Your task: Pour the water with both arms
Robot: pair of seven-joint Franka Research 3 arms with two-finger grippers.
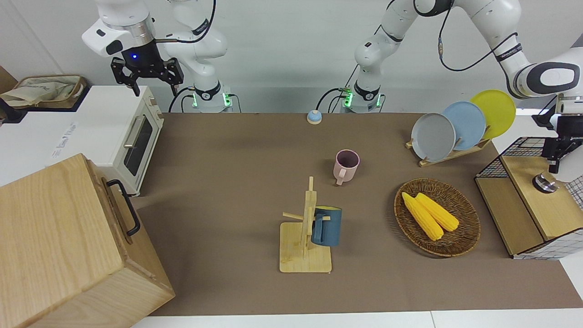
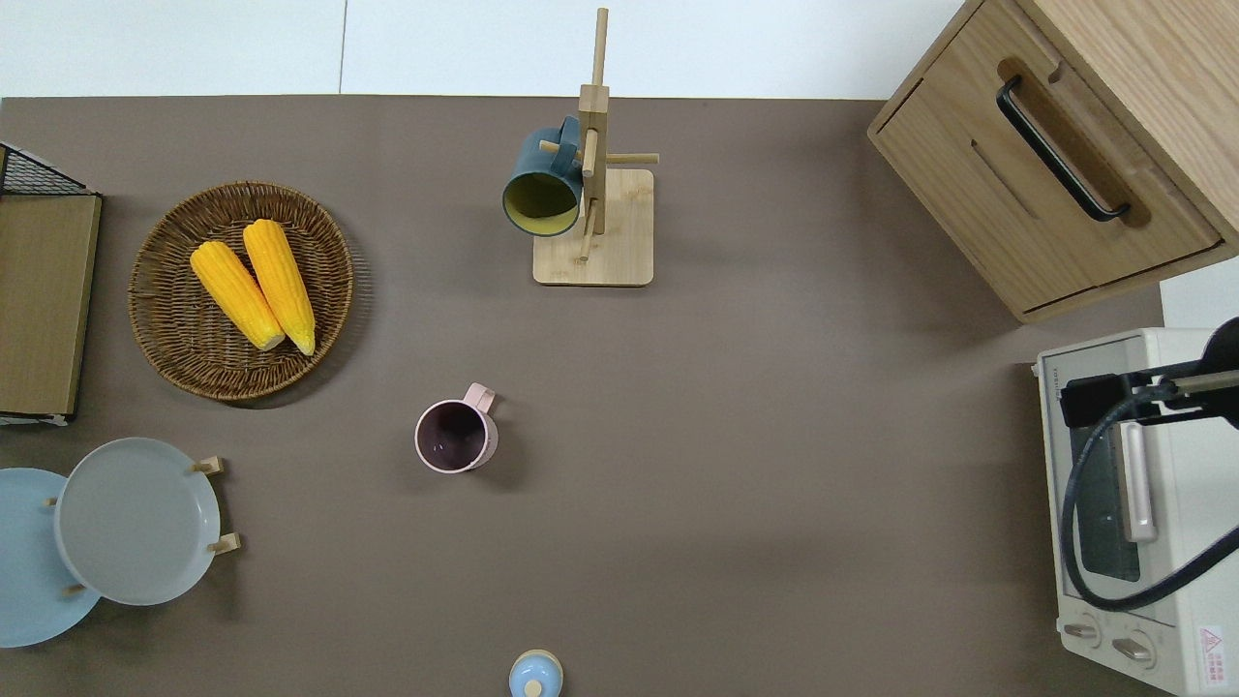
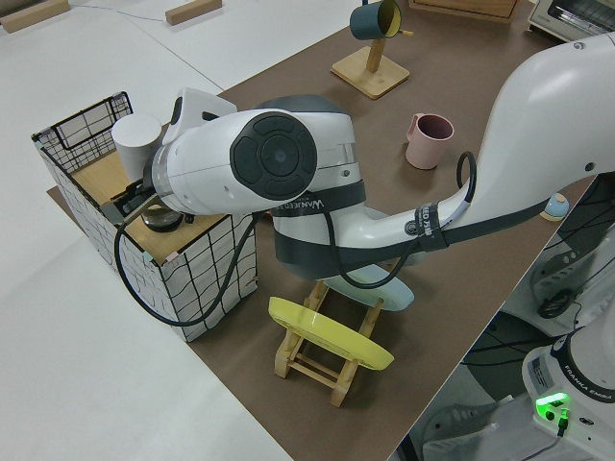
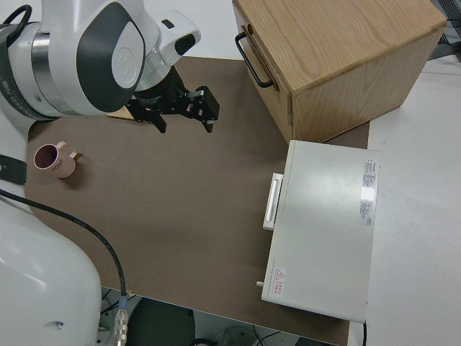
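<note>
you have the brown tabletop [image 1: 237, 182] filling the middle of the front view. at its lower left sits the wooden cabinet [image 1: 63, 246], with the white toaster oven [image 1: 109, 136] just above it in the frame. your right hand [image 1: 146, 75] hangs at the upper left, over the oven, fingers spread wide and gripping nothing. your left hand [image 1: 561, 152] is at the right edge, down at the wire basket [image 1: 524, 150] by a white cup [image 3: 137, 142]; whether it's open or closed, you can't tell. the pink mug [image 1: 346, 166] stands upright near centre, the blue mug [image 1: 326, 226] hangs on the wooden rack [image 1: 306, 241] lower down.
</note>
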